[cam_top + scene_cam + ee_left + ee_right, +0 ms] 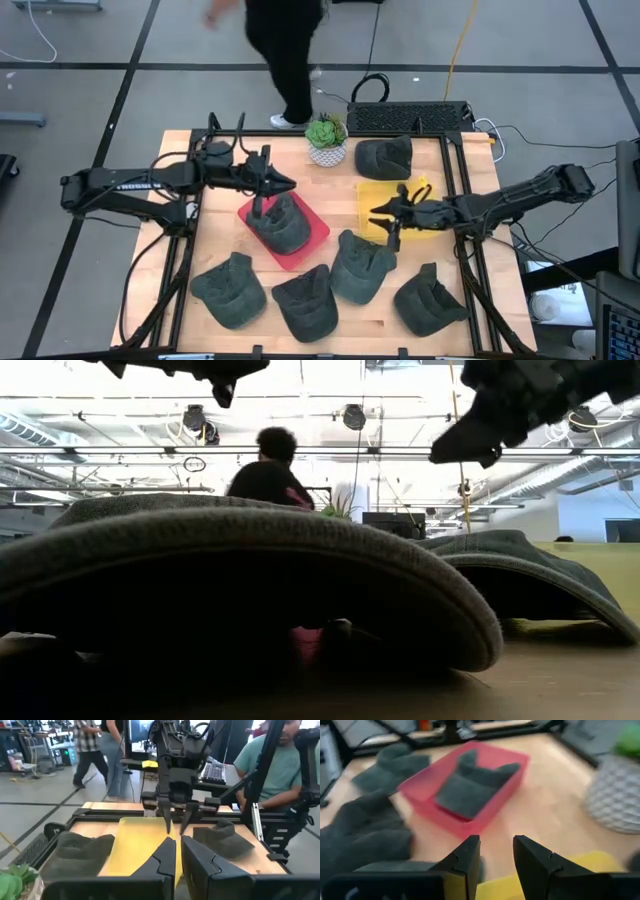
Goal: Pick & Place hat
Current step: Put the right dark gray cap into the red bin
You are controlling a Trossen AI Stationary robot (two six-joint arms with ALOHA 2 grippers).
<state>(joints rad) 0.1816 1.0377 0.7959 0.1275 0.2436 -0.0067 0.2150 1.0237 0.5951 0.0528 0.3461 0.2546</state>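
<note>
Wooden table (200, 250), strewn with dark caps. One hat (280, 222) lying in red tray (312, 240) mid-table, untouched. Yellow tray (370, 205) just beside, bare. Right gripper (385, 214) poised over yellow tray, fingers parted, nothing held. Left gripper (283, 183) hovering above red tray, fingers nearly together, empty. Potted plant (327, 138) at far edge

From my station I see a grey floor (120, 40) crossed by dark lines around the wooden surface (330, 190). A person in dark clothes (285, 60) stands just beyond its far edge, near a black box (408, 117). Across the room, ceiling lights (352, 415) hang among pipes and beams, another person walks past (92, 750), and someone in a teal shirt (272, 765) sits close by.
</note>
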